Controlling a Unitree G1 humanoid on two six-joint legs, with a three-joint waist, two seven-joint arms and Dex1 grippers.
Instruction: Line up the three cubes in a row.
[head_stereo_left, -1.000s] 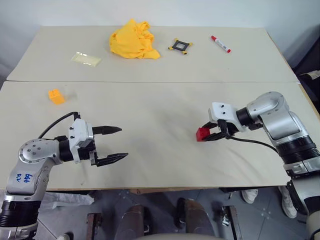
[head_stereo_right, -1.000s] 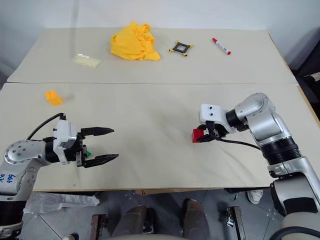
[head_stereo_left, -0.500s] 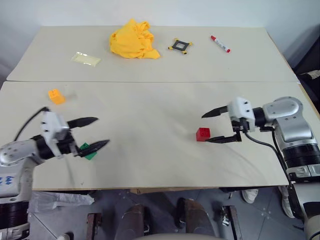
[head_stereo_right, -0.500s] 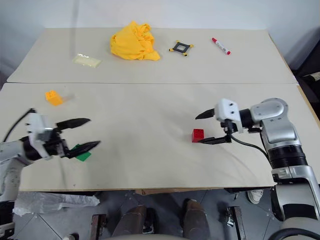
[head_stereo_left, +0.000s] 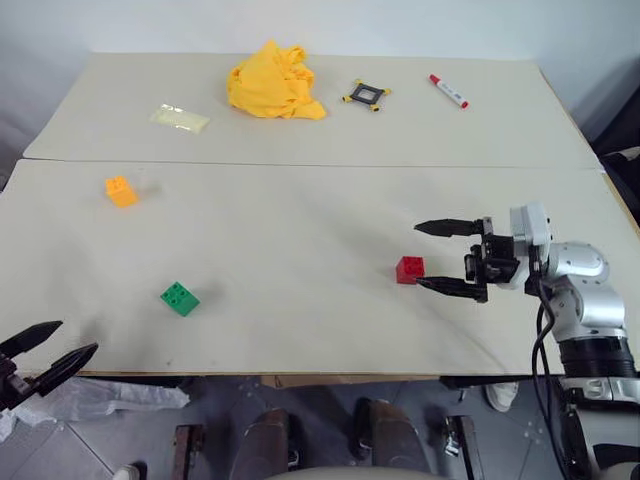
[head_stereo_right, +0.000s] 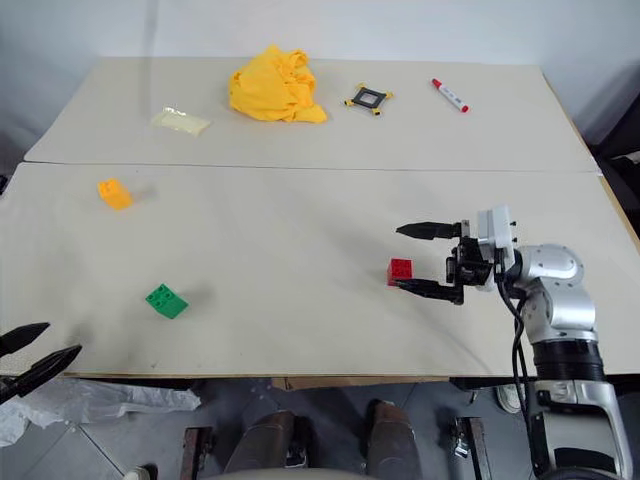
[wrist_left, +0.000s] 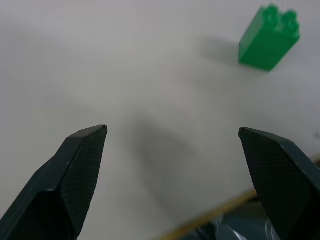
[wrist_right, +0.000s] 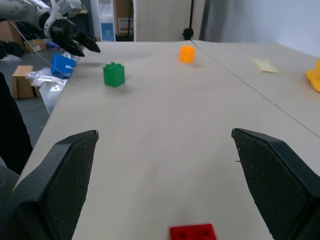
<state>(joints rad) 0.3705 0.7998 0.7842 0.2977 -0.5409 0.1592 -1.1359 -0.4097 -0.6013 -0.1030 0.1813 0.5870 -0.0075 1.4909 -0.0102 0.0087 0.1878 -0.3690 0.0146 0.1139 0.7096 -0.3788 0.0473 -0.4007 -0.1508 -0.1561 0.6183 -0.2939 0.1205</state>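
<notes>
The surface (head_stereo_left: 300, 230) is pale beige and plain. A red cube (head_stereo_left: 408, 269) with studs sits just beside the black fingers of the right claw (head_stereo_left: 440, 257). A green studded cube (head_stereo_left: 179, 298) lies well apart from the black left claw (head_stereo_left: 45, 352). Farther off are an orange-yellow cube (head_stereo_left: 121, 190), a yellow cloth (head_stereo_left: 273, 81), a white marker (head_stereo_left: 449, 90) with red cap, and a black frame (head_stereo_left: 366, 95) with yellow corners.

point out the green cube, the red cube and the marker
green cube (head_stereo_left: 180, 298), left eye view, on its studded top
red cube (head_stereo_left: 408, 269), left eye view, middle of its top face
marker (head_stereo_left: 449, 90), left eye view, middle of its white barrel
</notes>
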